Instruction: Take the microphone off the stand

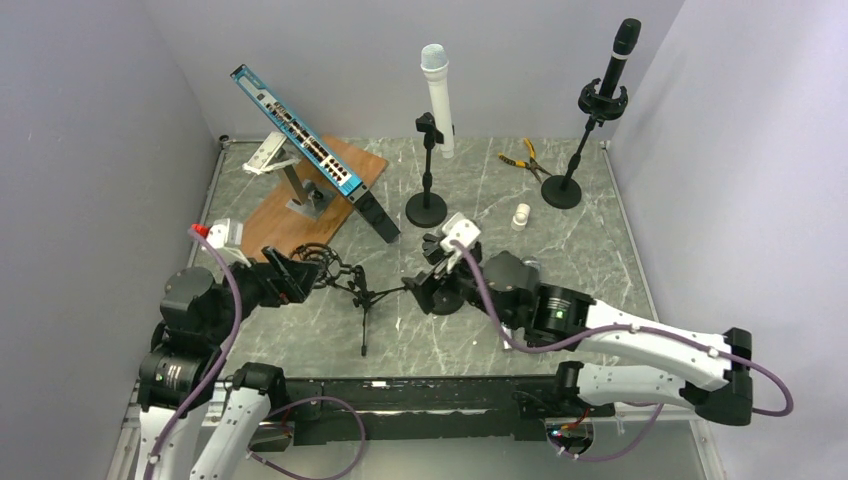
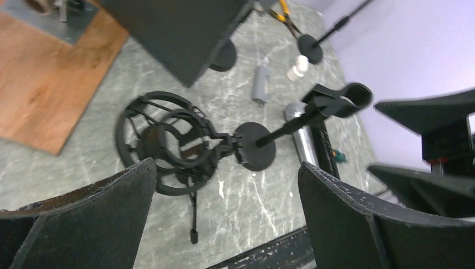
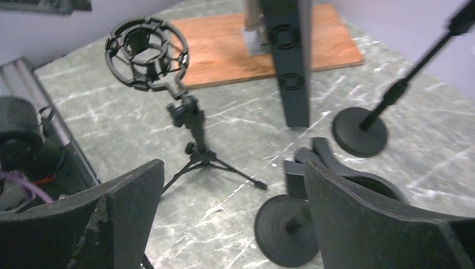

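The left gripper (image 2: 227, 167) and right gripper (image 3: 234, 166) gape empty; two microphones behind: white microphone (image 1: 437, 95), black microphone (image 1: 620, 55).

Grey white-veined table (image 1: 600, 260); brown wood-grain board (image 1: 275, 215), blue-trimmed switch (image 1: 300, 130) over it; right of the board: white microphone (image 1: 438, 100), black stand (image 1: 426, 210), yellow-handled pliers (image 1: 527, 160), black microphone (image 1: 620, 55).
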Controlling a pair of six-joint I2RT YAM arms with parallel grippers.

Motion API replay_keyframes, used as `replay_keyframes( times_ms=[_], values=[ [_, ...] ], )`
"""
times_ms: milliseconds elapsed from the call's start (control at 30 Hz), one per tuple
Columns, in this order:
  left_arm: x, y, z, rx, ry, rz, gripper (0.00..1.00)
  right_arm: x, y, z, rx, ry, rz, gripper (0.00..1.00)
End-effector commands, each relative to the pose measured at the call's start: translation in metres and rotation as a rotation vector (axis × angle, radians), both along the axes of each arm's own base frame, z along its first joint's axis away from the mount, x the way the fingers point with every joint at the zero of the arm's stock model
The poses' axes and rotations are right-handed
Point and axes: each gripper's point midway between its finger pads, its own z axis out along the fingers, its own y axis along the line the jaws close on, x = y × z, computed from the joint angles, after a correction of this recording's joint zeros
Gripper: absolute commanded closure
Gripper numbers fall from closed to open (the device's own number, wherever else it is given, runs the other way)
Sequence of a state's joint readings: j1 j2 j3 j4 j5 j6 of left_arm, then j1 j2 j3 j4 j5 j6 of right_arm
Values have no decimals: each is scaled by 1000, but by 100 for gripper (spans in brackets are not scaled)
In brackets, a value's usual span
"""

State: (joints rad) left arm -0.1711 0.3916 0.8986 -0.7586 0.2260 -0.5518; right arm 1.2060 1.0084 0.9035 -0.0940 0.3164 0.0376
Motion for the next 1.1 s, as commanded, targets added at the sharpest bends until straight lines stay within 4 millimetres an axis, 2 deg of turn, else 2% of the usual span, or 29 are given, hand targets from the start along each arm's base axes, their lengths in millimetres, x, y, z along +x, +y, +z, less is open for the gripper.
replay_keyframes(
  times_ms=[0, 100, 300, 433, 633, 700, 800, 933, 1067],
  values=[
    [-1, -35, 44, -3, -162, -243, 1, 22, -41, 53, 109, -44, -218, 0],
    [2, -48, 58, -20, -187, -327, 1, 39, -60, 70, 120, -46, -330, 0],
    [13, -64, 91, -46, -250, -417, 1, 91, -97, 78, 84, 6, -533, 0],
    [22, -72, 109, -33, -268, -443, 1, 121, -106, 85, 102, 32, -574, 0],
    [32, -98, 108, -73, -217, -500, 1, 177, -107, 94, 113, 84, -586, 0],
    [31, -112, 103, -92, -186, -523, 1, 195, -104, 95, 110, 101, -604, 0],
    [34, -122, 94, -93, -149, -518, 1, 220, -101, 104, 131, 91, -665, 0],
    [49, -113, 83, -48, -99, -421, 0, 250, -100, 116, 146, 60, -769, 0],
    [56, -99, 88, 21, -110, -349, 1, 273, -94, 119, 135, 27, -813, 2]
  ],
)
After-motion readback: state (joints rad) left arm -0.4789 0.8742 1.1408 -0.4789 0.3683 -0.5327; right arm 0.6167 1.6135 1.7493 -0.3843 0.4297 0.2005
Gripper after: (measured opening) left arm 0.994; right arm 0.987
